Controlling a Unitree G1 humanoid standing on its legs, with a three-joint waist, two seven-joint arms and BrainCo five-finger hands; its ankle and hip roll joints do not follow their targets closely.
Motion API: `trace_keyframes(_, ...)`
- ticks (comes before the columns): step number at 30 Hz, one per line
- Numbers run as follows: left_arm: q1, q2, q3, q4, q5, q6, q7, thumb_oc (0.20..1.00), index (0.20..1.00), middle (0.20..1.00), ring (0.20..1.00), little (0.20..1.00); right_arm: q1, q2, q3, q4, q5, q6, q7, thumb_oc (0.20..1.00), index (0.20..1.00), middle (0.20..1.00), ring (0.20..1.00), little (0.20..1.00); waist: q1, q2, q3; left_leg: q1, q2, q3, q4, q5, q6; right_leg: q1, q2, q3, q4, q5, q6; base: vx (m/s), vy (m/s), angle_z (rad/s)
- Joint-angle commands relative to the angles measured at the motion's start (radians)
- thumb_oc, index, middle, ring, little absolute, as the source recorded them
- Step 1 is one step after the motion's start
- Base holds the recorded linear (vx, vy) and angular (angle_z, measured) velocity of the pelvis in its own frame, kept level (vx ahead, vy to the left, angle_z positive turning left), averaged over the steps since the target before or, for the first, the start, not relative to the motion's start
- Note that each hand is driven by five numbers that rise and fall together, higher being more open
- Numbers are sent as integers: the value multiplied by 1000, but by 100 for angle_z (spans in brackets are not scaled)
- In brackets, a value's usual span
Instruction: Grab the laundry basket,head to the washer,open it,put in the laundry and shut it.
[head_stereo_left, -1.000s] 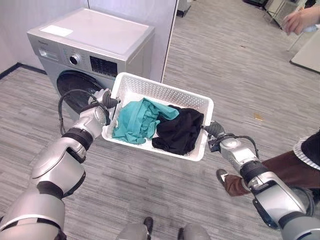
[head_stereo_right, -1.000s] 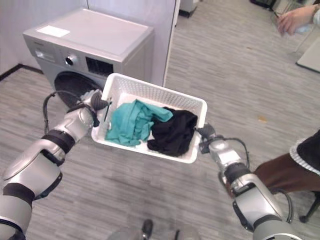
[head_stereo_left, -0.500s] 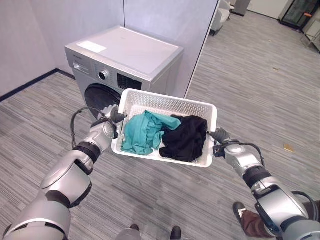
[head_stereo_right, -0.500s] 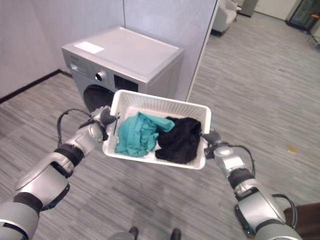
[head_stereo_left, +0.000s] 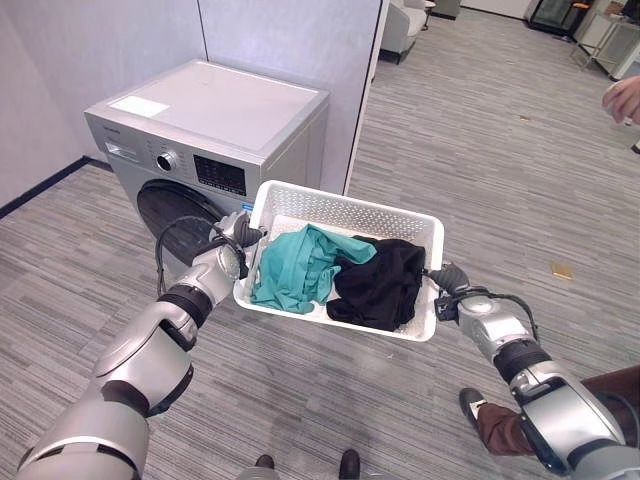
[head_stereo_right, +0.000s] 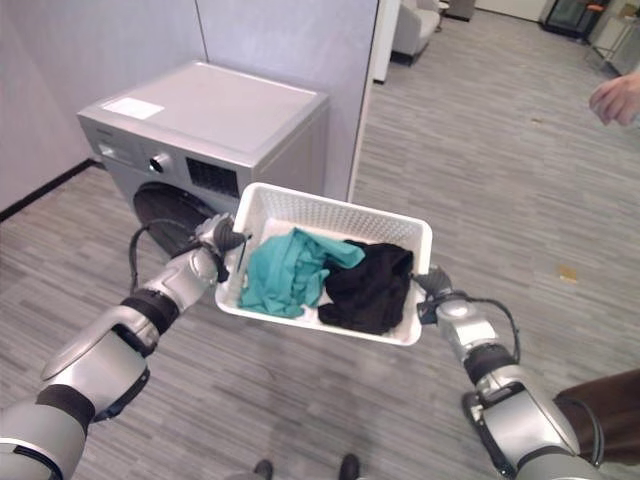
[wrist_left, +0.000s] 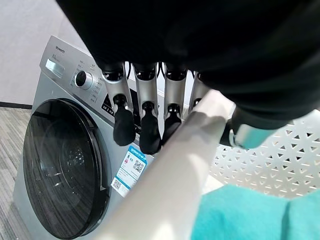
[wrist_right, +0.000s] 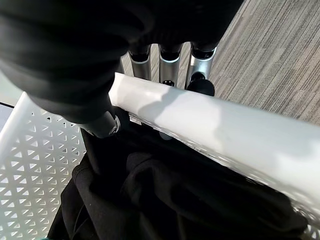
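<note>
Between the two hands in the left eye view hangs the white laundry basket (head_stereo_left: 345, 262), carried, with teal cloth (head_stereo_left: 300, 268) and black cloth (head_stereo_left: 380, 285) inside; the washer (head_stereo_left: 205, 150), door shut, stands just beyond the left hand (head_stereo_left: 232, 235). Opening, loading and shutting remain, I judge. Left wrist view: fingers (wrist_left: 145, 125) curl under the rim, clasping it. Right wrist view: the right hand (wrist_right: 100, 122) likewise grips the opposite rim.
</note>
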Motion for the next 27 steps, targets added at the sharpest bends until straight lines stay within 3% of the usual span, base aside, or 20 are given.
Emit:
trace_keyframes(1,-153,-95,-38,47,24,-92,23,200,200,200,200,200,-102,6,-47,-126,39,-167,37,200,200,200,200,200,15,52,-65,-10,23,-59,-56,0,28,74,-97,-45,68,-163,102,0,0,0)
trace_keyframes(5,-150,-92,-30,52,17,-91,23,200,200,200,200,200,-97,5,-56,-122,36,-167,33,200,200,200,200,200,13,55,-67,-8,23,-59,-59,0,28,76,-98,-45,63,-161,104,0,0,0)
trace_keyframes(6,748,73,576,-544,-65,-126,-40,200,200,200,200,200,329,6,-396,-99,-52,-183,-8,200,200,200,200,200,-6,83,-59,38,37,50,-63,-101,22,59,-133,-45,3,-164,87,0,0,0)
trace_keyframes(14,767,77,590,-544,-71,-119,-41,200,200,200,200,200,323,17,-388,-83,-60,-159,-15,200,200,200,200,200,-1,74,-61,44,42,49,-63,-103,23,61,-130,-44,1,-163,87,1,-1,-16)
trace_keyframes(27,742,154,621,-610,-93,-114,-51,200,200,200,200,200,218,-7,-289,-260,-89,-113,9,200,200,200,200,200,29,32,-53,34,58,49,-59,-97,21,49,-118,-39,1,-152,82,-4,0,0)
